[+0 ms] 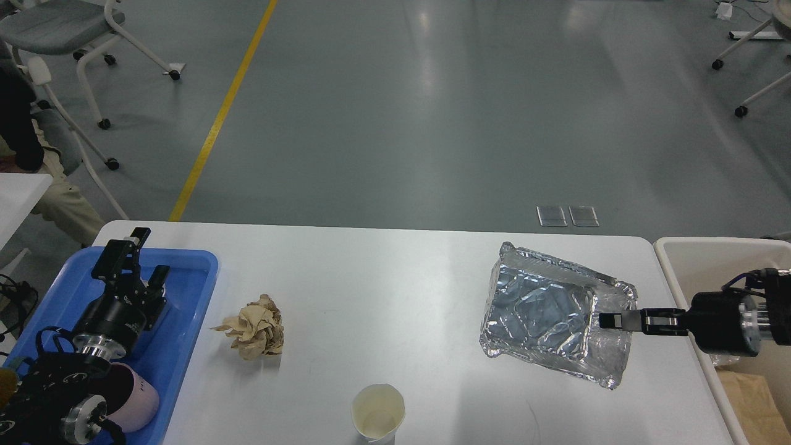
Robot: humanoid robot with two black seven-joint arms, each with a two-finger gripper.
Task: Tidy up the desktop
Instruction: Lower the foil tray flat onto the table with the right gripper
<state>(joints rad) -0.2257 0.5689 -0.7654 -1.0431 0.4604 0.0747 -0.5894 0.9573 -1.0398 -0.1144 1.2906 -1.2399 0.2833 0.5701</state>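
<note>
The white desktop (395,278) spans the lower view. The right gripper (612,320) reaches in over its right edge, fingers clamped on the rim of a crumpled foil tray (544,312). The left gripper (139,259) hovers spread apart above the blue tray (191,296). Between them sit a brown paper wad (254,327) and a paper cup (378,413); a cream bin (692,259) stands just beside.

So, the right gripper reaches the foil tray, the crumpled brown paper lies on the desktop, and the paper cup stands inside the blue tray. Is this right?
Not quite. The paper cup stands on the desktop, near its front edge, not inside the blue tray. The head view shows it. The rest holds: the right gripper reaches the foil tray, and the crumpled brown paper lies on the desktop.
</note>
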